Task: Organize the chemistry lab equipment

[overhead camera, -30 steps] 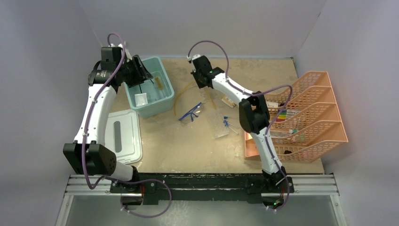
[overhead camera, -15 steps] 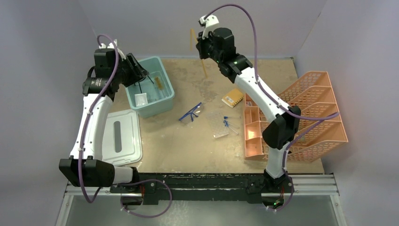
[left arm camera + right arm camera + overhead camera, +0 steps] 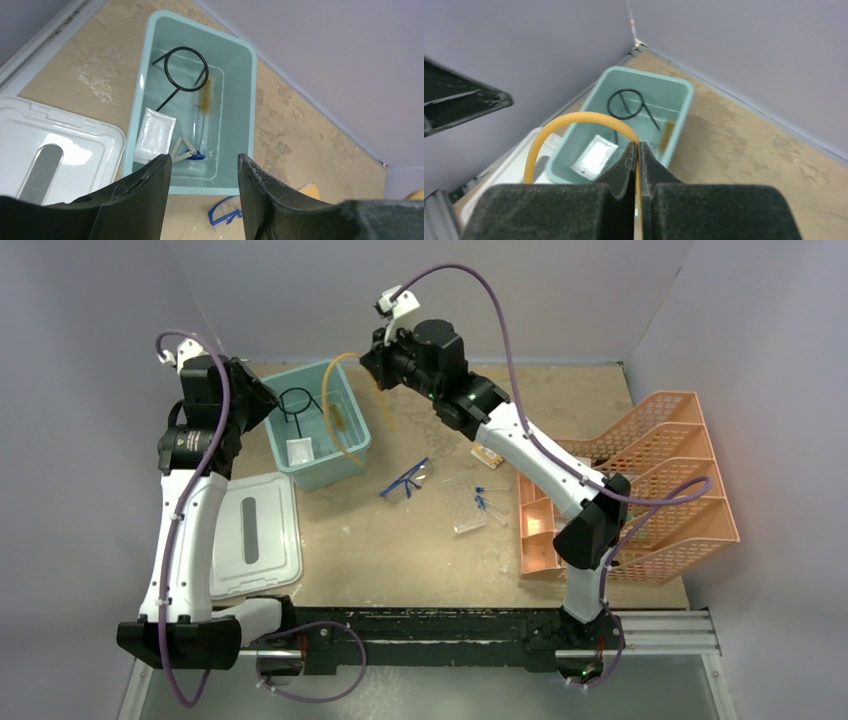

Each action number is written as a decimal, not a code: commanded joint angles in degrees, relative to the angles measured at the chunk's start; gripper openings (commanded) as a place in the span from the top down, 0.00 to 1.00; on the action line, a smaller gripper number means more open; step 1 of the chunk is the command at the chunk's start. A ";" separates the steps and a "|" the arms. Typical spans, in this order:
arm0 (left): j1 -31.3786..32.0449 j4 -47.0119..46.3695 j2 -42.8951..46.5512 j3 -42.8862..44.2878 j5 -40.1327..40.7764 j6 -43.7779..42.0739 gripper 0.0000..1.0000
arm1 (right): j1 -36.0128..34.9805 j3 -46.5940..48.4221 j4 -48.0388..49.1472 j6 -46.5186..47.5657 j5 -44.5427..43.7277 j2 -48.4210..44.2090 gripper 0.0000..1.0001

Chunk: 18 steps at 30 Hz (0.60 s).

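Currently held: amber tubing (image 3: 574, 115), pinched in the right gripper (image 3: 638, 147), jaws closed tight on it. The loop arcs up, one strand crosses the teal tub (image 3: 251, 90) wall, and another hangs outside it.
Tub contents: black wire ring tripod (image 3: 185, 70), white packet (image 3: 156, 136), brush (image 3: 205, 95).
Left gripper (image 3: 203, 160): jaws apart, empty, raised beside the tub.
Do it well: centre over the tub, lower until both strands sit inside the walls, then release. Springy tubing will likely flop over the rim otherwise.
Clearance: mind the left arm close by.
On table: blue-framed goggles (image 3: 405, 480), clear rack (image 3: 465, 505).
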<state>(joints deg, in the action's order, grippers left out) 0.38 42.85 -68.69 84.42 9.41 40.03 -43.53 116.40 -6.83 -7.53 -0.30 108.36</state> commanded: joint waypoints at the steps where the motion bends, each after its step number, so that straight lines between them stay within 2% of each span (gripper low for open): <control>1: -0.38 -0.12 3.21 -0.35 6.20 2.14 0.50 | -3.16 1.81 5.79 -2.52 0.45 -1.85 1.00; 9: -0.38 1.62 5.05 -0.69 9.61 2.60 0.49 | -4.98 0.59 10.05 -4.42 2.82 1.88 1.00; 18: -0.38 1.97 5.38 -1.21 9.58 2.42 0.49 | -5.08 2.76 14.12 -5.69 5.36 9.68 1.00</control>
<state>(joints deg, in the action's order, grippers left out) 0.38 45.54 -64.71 83.66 17.93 41.60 -48.51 117.01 2.66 -11.62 3.03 116.25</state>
